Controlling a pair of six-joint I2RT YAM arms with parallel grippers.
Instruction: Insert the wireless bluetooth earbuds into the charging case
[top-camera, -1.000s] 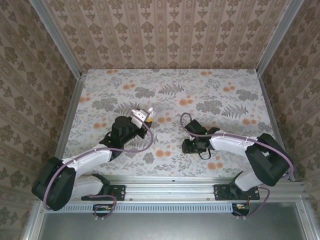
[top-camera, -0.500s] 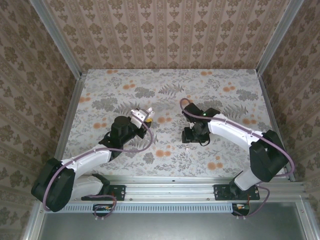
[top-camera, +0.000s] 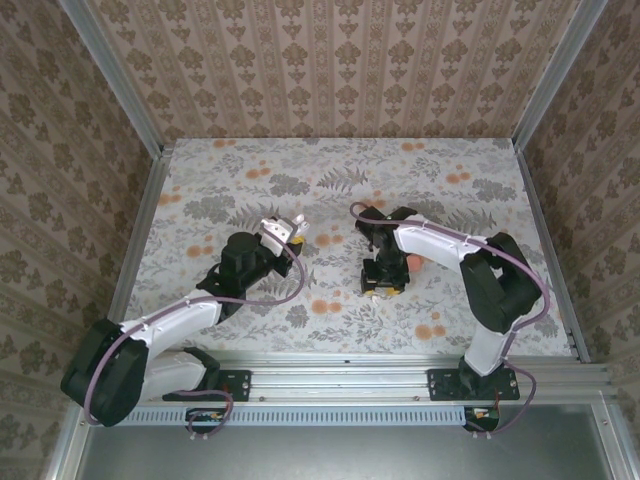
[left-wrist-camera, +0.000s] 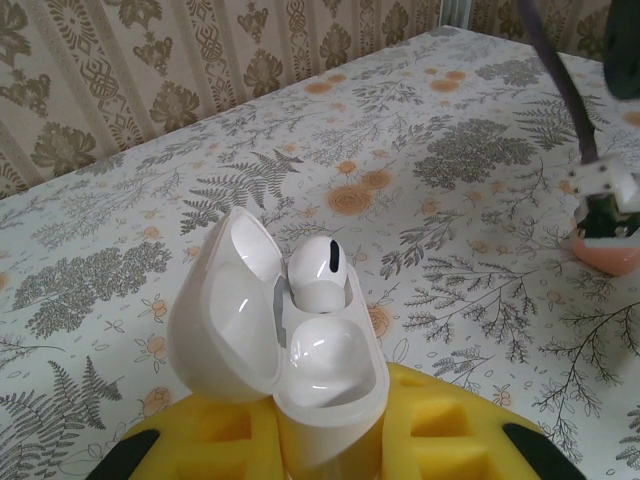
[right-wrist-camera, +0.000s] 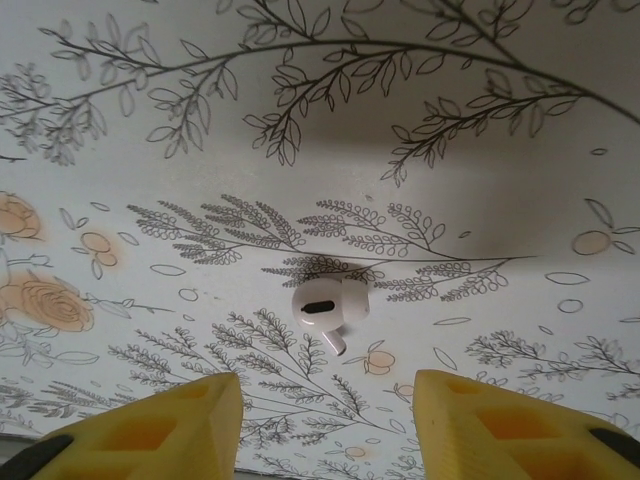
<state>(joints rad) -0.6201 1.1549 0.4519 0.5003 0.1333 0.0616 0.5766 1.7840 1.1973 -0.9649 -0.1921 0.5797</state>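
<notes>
the left end effector (top-camera: 288, 231) is clamped on a glossy white pill-shaped charging case (left-wrist-camera: 240, 330), which sits between its yellow pads with the lid (left-wrist-camera: 225, 290) flipped open. one white plastic earbud (left-wrist-camera: 318, 268) is seated in the far slot with its black slit showing. the nearer slot is a smooth white hollow with nothing in it.

over on the other side, the right end effector (right-wrist-camera: 328, 385) points down at the floral-print tabletop (top-camera: 250, 180), its yellow fingers (right-wrist-camera: 180, 420) spread apart with nothing between them. a second white earbud (right-wrist-camera: 325, 305) lies loose on the cloth just past the tips, stem toward the end effector, well apart from the case. there's also a small coral-pink rounded thing (left-wrist-camera: 612, 258) on the cloth right by that end effector.
</notes>
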